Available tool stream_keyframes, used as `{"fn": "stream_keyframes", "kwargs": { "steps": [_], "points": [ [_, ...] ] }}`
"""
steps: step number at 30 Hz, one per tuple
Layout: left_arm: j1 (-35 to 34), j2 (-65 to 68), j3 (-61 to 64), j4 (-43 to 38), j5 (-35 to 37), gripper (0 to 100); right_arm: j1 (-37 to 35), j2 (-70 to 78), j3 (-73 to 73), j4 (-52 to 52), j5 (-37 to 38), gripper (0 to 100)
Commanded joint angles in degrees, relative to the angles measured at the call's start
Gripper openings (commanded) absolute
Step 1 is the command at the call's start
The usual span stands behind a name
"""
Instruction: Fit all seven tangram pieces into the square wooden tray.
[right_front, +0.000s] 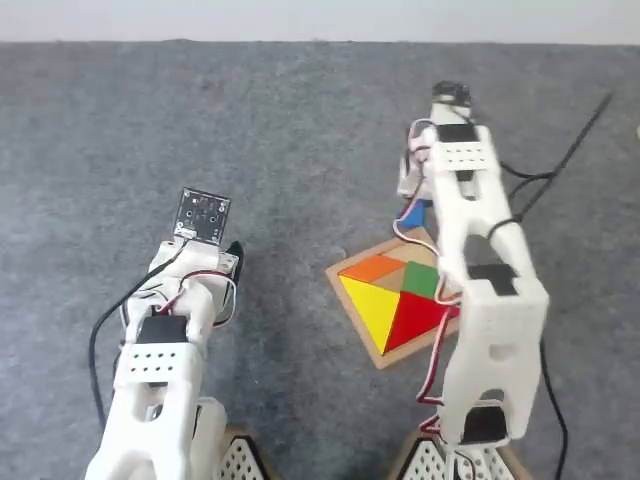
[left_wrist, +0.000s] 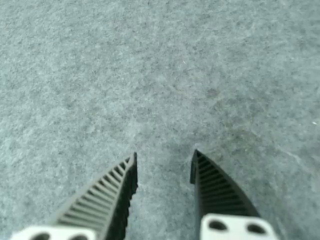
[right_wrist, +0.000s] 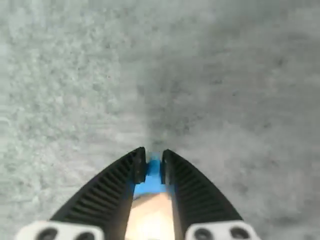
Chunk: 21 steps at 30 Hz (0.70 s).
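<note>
Tray (right_front: 334, 272) sits right of centre on the table (right_front: 250, 130), turned corner-on. Seated in it: orange piece (right_front: 372, 267), green piece (right_front: 422, 278), yellow piece (right_front: 372, 308), red piece (right_front: 415, 318). The right arm covers the tray's right side, so I can't count the rest.

Blue piece (right_wrist: 150, 175) is clamped in the right end effector (right_wrist: 152, 152), jaws almost closed on it, just past the tray's far corner.

Left end effector (left_wrist: 164, 156) is parked well to the left, jaws spread, nothing in them.

Risks:
- The grip is a thin pinch near the tips, so the piece could twist or slip on the way down.
- If it arrives rotated, it would likely ride up on the rim or a seated piece.
- The tray looks loose on the felt, so a nudge could shift it.
</note>
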Motion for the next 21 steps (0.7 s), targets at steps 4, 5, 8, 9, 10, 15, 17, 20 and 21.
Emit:
{"fn": "stream_keyframes", "kwargs": {
  "steps": [4,5,8,9,10,15,17,20,21],
  "points": [
    [0.26,-0.18,-0.48,-1.14,-0.44,17,12.09,-16.75,14.77,-10.24,1.14,4.4],
    [0.26,-0.18,-0.48,-1.14,-0.44,17,13.41,-18.15,16.7,-11.38,1.85,4.4],
    [0.26,-0.18,-0.48,-1.14,-0.44,17,15.87,-21.67,21.45,-13.93,2.81,4.5],
    [0.26,-0.18,-0.48,-1.14,-0.44,17,16.13,-22.46,22.51,-14.37,2.99,4.5],
    [0.26,-0.09,-0.48,-1.14,-0.44,17,15.96,-23.16,23.21,-14.46,2.99,4.5],
    [0.26,0.0,-0.48,-1.14,-0.44,17,3.56,-22.99,23.3,-10.86,5.36,16.6],
    [0.26,0.0,-0.48,-1.14,-0.44,17,-2.15,-21.49,22.77,-10.42,4.13,24.6],
    [0.26,0.0,-0.48,-1.05,-0.44,17,-6.37,-17.45,20.4,-9.98,4.84,27.3],
    [0.26,0.0,-0.48,-1.05,-0.44,17,-6.73,-16.04,19.34,-9.1,5.54,27.3]
  ]
}}
